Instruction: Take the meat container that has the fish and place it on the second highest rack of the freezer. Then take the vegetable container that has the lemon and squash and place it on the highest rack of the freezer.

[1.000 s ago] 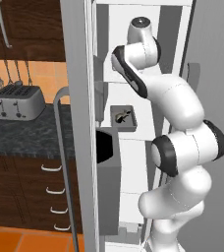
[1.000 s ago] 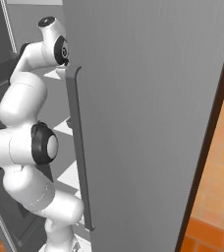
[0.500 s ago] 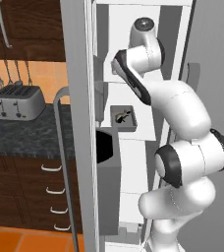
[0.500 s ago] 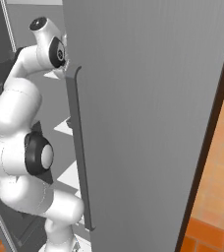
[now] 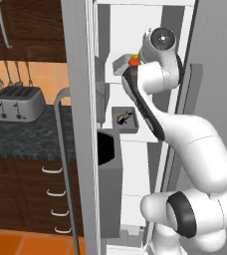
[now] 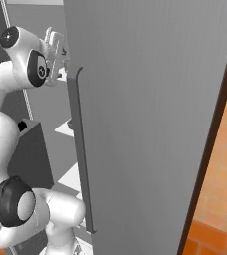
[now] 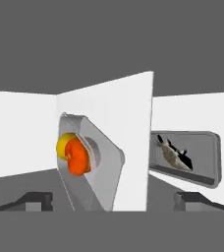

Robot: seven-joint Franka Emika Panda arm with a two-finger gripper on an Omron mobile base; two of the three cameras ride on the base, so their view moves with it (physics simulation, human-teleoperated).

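The hand view is rolled on its side. In it the vegetable container, a grey tray, holds the lemon and the squash and rests against the highest rack of the freezer. My gripper is open, its fingertips short of the tray and apart from it. The meat container with the fish lies beyond that rack. From the left base, the meat container sits on the second highest rack, and the squash shows above it beside my wrist.
The freezer's open door with its long curved handle stands close on my right. A second grey handle and door edge stand on the left. A toaster sits on the dark counter beside the freezer.
The jaws have opened and let go of the vegetable container, which stays on the highest rack. My wrist has sunk slightly and the elbow has dropped.
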